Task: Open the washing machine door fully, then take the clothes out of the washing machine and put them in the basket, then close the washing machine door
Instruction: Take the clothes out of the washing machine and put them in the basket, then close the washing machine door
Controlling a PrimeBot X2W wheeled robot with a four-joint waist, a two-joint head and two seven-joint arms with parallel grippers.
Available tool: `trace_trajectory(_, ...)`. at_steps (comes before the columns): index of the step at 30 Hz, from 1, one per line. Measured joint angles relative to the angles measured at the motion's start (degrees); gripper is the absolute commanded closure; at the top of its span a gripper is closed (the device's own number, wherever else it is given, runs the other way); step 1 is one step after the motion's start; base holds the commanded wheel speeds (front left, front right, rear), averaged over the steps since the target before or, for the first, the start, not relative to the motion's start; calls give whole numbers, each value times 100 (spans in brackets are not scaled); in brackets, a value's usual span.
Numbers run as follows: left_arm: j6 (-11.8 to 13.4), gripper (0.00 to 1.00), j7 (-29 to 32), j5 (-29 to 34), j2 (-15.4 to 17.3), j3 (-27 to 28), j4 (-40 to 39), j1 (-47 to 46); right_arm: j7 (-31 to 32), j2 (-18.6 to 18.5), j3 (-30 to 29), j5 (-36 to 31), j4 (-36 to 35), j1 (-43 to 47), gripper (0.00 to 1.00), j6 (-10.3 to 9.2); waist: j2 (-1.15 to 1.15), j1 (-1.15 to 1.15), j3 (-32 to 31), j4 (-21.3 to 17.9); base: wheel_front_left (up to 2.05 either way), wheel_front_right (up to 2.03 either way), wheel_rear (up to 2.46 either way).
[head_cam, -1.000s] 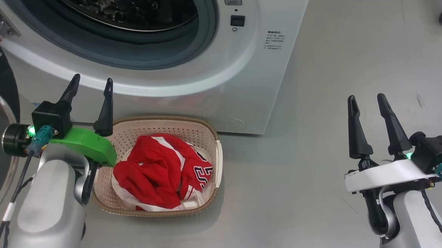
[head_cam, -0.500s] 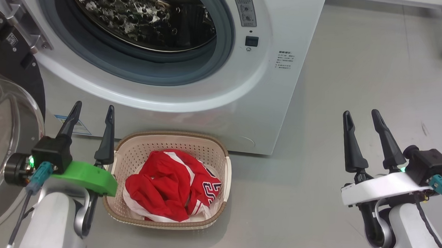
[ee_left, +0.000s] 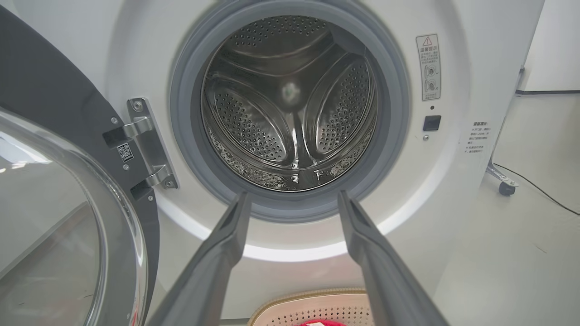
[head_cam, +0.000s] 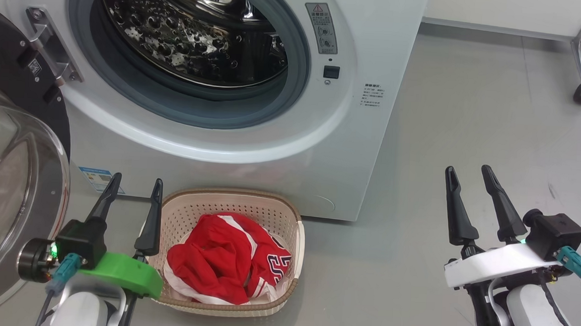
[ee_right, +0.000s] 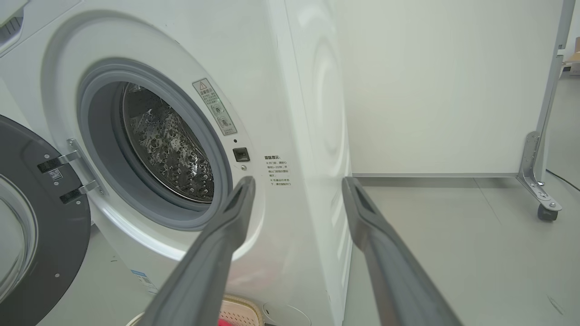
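The white washing machine (head_cam: 351, 136) stands ahead with its steel drum (ee_left: 290, 104) bare inside. Its door (head_cam: 16, 178) hangs swung wide open at the left, glass bowl towards me. On the floor below the opening sits the cream basket (head_cam: 294, 242), holding the red clothes (head_cam: 216, 258) with a navy number showing. My left gripper (head_cam: 135, 179) is open and empty, just left of the basket, pointing at the machine front. My right gripper (head_cam: 469, 170) is open and empty over bare floor, right of the machine. The door (ee_right: 36, 226) and drum (ee_right: 167, 149) also appear in the right wrist view.
Grey floor (head_cam: 472, 118) spreads to the right of the machine. A metal frame leg on a caster (head_cam: 580, 93) stands at the far right by a white wall (ee_right: 430, 90). A cable (ee_left: 539, 190) lies on the floor near it.
The head camera has tilted up, showing more of the drum and door. Both grippers sit lower in the view, still open; the clothes in the basket have not moved.
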Motion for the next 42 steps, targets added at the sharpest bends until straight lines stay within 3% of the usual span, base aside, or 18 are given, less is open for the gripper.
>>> trace_trajectory(42,19,0,0,-240,-1,-33,-659,480,3,-5,25,-1,-175,80,0,-60,0,0,72,-59,-8,8,0)
